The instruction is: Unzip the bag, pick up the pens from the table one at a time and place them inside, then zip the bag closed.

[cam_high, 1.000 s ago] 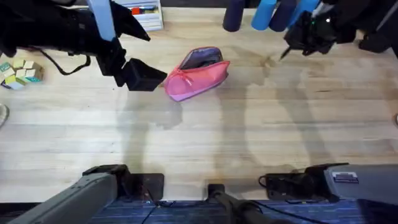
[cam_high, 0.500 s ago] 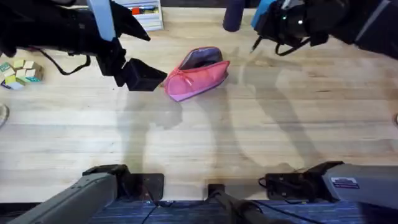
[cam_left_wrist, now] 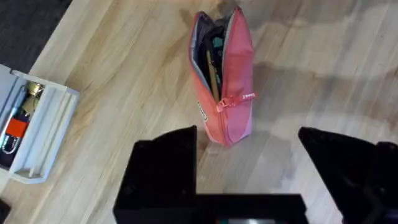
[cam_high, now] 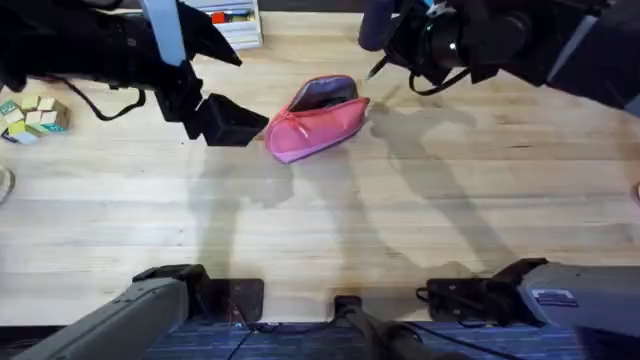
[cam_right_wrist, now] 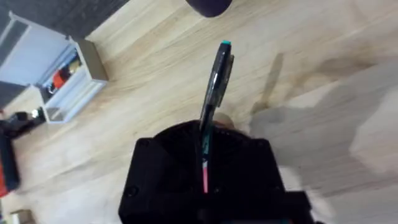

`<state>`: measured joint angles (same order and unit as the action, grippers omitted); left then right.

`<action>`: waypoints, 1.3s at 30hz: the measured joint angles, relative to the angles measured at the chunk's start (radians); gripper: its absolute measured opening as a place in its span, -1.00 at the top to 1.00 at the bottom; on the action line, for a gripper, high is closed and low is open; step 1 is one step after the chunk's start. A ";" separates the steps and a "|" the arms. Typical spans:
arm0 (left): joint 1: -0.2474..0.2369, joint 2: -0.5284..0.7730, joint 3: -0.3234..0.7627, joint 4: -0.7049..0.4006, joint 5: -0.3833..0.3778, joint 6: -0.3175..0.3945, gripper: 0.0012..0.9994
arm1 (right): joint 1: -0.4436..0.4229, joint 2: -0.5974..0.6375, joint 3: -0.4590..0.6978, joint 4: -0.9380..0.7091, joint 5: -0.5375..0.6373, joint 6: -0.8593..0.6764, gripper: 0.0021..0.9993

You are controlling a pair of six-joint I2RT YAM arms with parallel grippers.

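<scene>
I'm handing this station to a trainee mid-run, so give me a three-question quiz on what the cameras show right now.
1. True or false: the small pink fabric pencil pouch lies unzipped on the pale wooden tabletop.
2. What does the right gripper hold? A) a yellow-tan pen B) a dark pen with a teal tip C) nothing
3. Fill in: the open left gripper hovers beside the pouch's ____ end.

Key
1. True; its top gapes, and a yellow-tan pen lies inside.
2. B; the dark pen with a teal tip sticks out of the gripper.
3. Zipper-pull; the pink zipper pull hangs there.
</scene>
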<state>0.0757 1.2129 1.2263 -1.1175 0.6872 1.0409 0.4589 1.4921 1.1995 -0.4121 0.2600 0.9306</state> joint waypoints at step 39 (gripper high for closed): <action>0.000 0.000 0.000 0.000 0.000 0.000 -0.99 | 0.046 0.000 0.000 0.199 -0.337 -1.399 0.94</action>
<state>0.0757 1.2129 1.2263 -1.1175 0.6872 1.0412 0.5049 1.4921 1.1995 -0.2135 -0.0769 -0.4687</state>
